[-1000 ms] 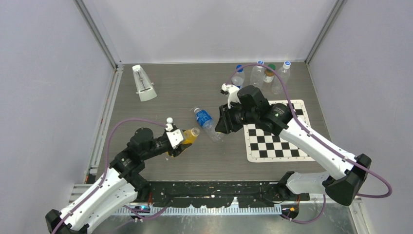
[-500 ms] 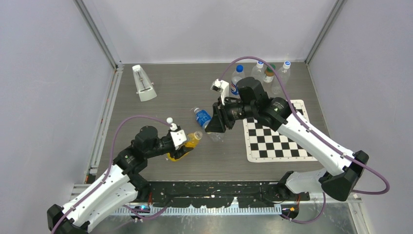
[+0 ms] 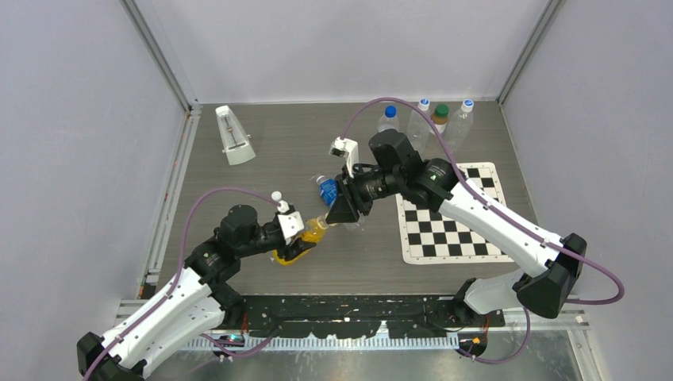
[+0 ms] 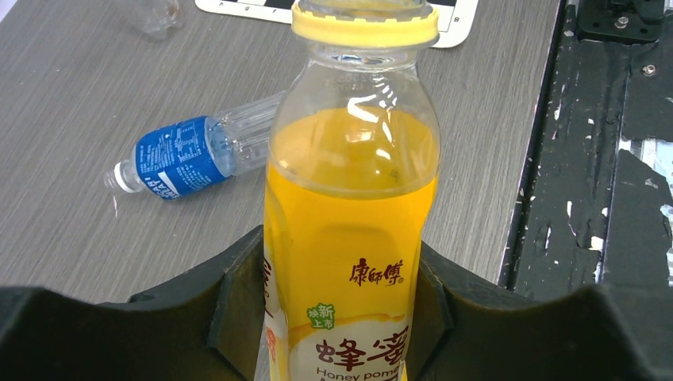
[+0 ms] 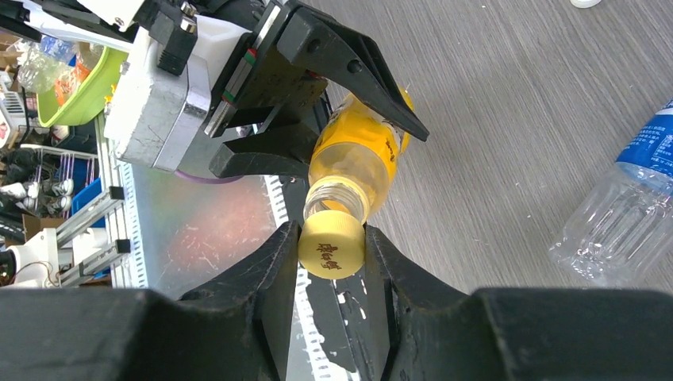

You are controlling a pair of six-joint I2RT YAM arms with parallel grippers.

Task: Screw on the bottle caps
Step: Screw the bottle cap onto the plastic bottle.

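The yellow cap [image 5: 332, 247] is being pinched by its sides between the two fingers of the right gripper [image 5: 332, 235]. It is being presented right at the open mouth of the juice bottle [image 4: 349, 198] (whether it is already touching the thread cannot be told from these views). The juice bottle, partly filled with orange liquid, is being gripped around its labelled body by the left gripper [image 4: 341, 266], whose jaws are pressed against both of its sides. It is being held tilted over the grey table [image 4: 79, 95], neck pointed toward the right arm. Just beyond it, a blue-labelled water bottle [image 4: 178, 155] is lying on its side on the table. To the right, the chessboard mat [image 3: 448, 222] is being partly hidden by the right arm. At the far edge, four bottles [image 3: 424, 119] are standing in a row, one of them with a dark green cap.
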